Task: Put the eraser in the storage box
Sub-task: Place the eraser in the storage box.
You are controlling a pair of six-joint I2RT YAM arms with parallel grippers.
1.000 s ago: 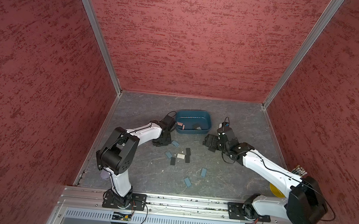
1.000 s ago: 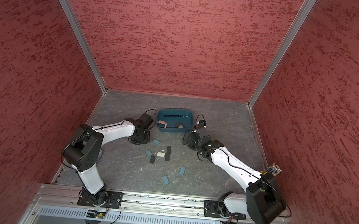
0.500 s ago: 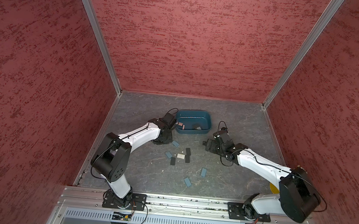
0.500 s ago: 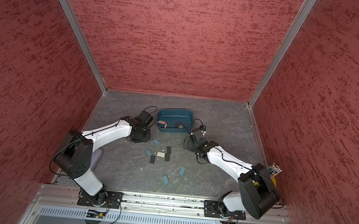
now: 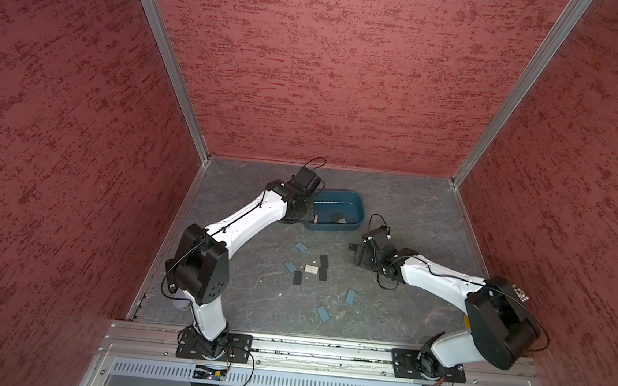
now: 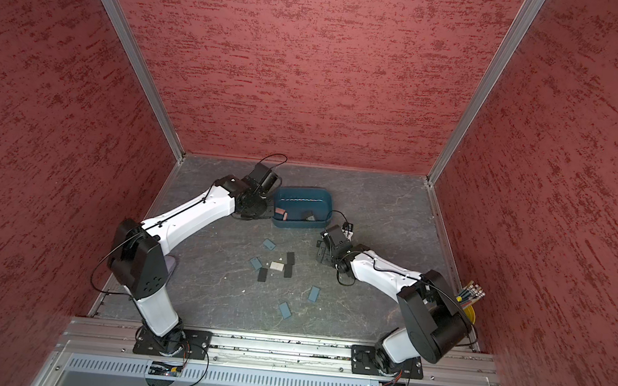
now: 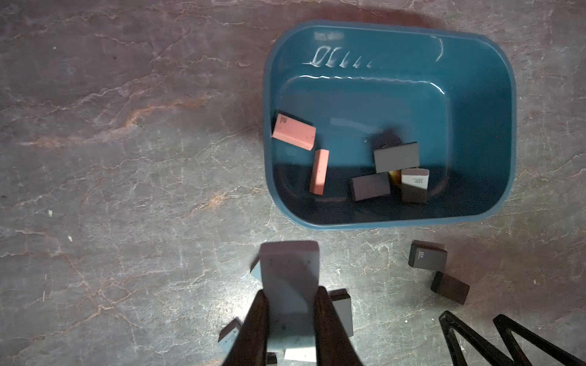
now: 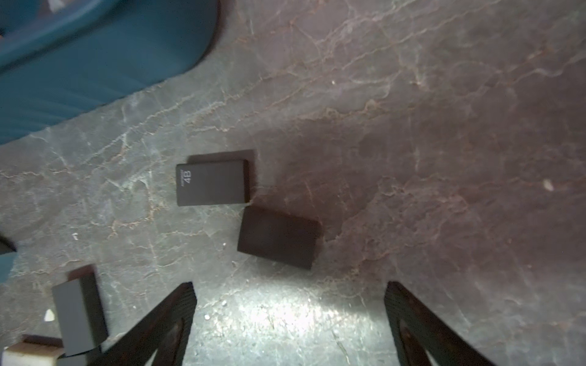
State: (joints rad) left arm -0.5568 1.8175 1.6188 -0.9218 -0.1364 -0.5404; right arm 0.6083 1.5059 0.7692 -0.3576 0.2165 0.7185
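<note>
Your left arm [image 5: 244, 219] and right arm [image 5: 441, 278]: white link shells, black joint housings [image 5: 201, 268], thin black cables [image 5: 316, 161] looped at wrists, black screwed base plates [image 5: 241, 342], dark fingers [image 8: 165, 317] on right gripper [image 8: 288, 285].

Top views sharp, evenly lit; wrist views dim, blurry, glare on tabletop [image 8: 279, 313].

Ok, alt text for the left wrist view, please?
The left gripper is shut on a blue-grey eraser, not yet over the storage box. The box holds two pink erasers and several dark ones; more erasers lie on the table outside it.
</note>
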